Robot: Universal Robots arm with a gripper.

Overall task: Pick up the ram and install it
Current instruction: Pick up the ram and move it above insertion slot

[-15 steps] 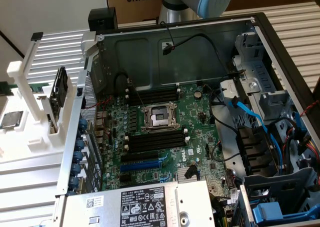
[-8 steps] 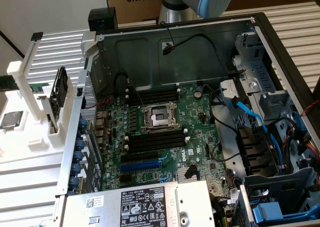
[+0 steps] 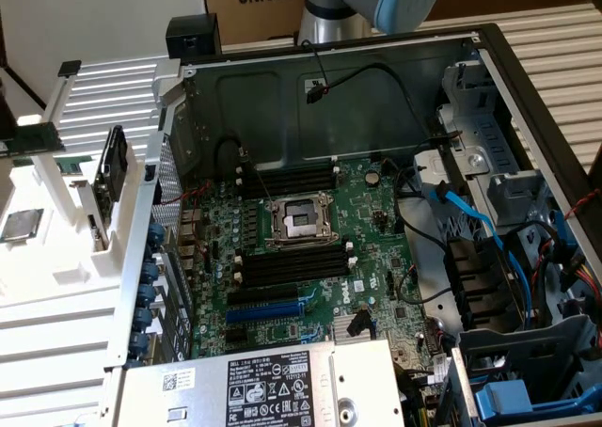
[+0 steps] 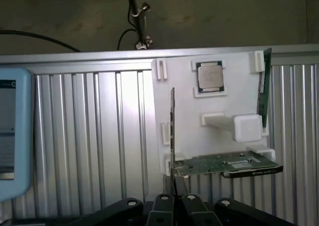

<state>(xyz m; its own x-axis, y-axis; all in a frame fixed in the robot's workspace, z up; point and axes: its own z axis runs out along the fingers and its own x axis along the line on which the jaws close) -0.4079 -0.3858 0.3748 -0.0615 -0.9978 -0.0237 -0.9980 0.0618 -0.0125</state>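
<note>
My claw (image 4: 173,198) pinches the ram (image 4: 172,131) edge-on, high over the white holder (image 4: 239,86). I judge it could tilt in this thin grip and miss the black slots (image 3: 287,262).

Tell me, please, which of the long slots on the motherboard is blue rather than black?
The blue slot, lying between the black slots beside the processor socket and the labelled metal box; the other long slots look black.
</note>
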